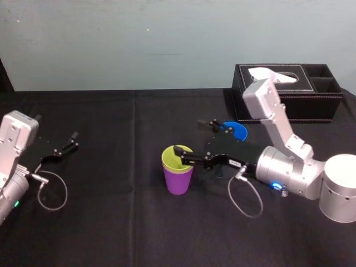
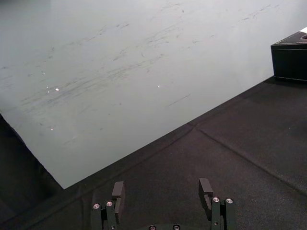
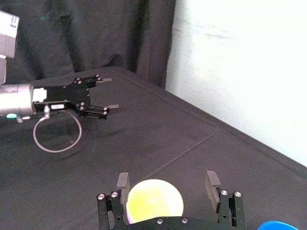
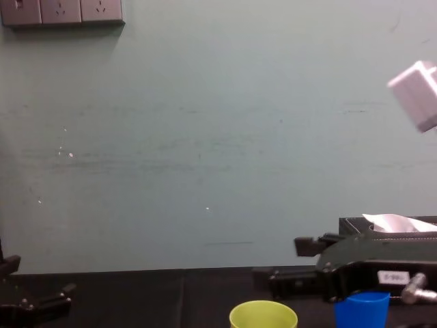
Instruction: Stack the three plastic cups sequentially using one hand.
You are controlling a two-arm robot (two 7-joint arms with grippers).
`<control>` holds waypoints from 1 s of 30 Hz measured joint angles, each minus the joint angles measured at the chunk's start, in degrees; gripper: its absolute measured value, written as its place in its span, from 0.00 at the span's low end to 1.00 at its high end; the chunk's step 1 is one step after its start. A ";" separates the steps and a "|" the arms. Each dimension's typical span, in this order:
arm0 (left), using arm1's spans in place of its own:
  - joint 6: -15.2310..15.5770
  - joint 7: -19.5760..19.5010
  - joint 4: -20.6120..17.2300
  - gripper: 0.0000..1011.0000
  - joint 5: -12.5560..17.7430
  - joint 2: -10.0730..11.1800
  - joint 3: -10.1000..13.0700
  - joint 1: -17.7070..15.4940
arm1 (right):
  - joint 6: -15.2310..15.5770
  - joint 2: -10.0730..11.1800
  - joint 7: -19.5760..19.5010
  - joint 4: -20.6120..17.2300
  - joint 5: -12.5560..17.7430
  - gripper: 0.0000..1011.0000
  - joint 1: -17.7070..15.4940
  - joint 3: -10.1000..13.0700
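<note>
In the head view the yellow-green cup (image 1: pixel 177 158) sits nested inside the purple cup (image 1: pixel 178 181), upright near the middle of the black table (image 1: pixel 111 222), with bare cloth all round them to the left and near side. The right gripper (image 1: pixel 189 137) reaches in from the right with its fingers spread and nothing held; its nearer finger lies over the yellow-green rim, though I cannot tell whether it touches. The blue cup (image 1: pixel 236 130) stands just behind that gripper, between it and the black tissue box (image 1: pixel 289 94) at the far right edge. The left gripper (image 1: pixel 70 142) hovers well apart at the left, fingers parted. In the left wrist view the left gripper (image 2: pixel 161 191) is open over bare cloth, the far table edge meeting the pale wall (image 2: pixel 120 62). In the right wrist view the right gripper (image 3: pixel 167 183) gapes wide over the yellow-green cup (image 3: pixel 154 203), which lies closer to one finger, with the blue cup (image 3: pixel 278 225) at the corner. In the chest view the right gripper (image 4: pixel 290 263) hangs above and just right of the yellow-green cup (image 4: pixel 263 316), the blue cup (image 4: pixel 362 309) beside it.
</note>
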 joint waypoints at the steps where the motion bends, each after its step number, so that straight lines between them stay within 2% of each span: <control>1: 0.00 0.00 0.00 1.00 0.00 0.00 0.00 0.00 | 0.01 0.14 -0.14 -0.28 0.15 0.99 -0.23 0.25; 8: 0.00 0.00 0.00 1.00 0.00 0.00 0.00 0.00 | -0.03 2.35 -1.19 -2.79 1.72 0.99 -3.29 3.76; 17: 0.00 0.00 0.00 1.00 0.00 0.00 0.00 0.00 | -0.98 4.31 -1.69 -2.86 3.40 0.99 -6.07 7.06; 24: 0.00 0.00 0.00 1.00 0.00 0.00 0.00 0.00 | -1.94 4.87 -2.17 -1.66 4.21 0.99 -7.79 8.82; 30: 0.00 0.00 0.00 1.00 0.00 0.00 0.00 0.00 | -2.46 4.91 -2.60 -0.92 4.25 0.99 -8.65 9.45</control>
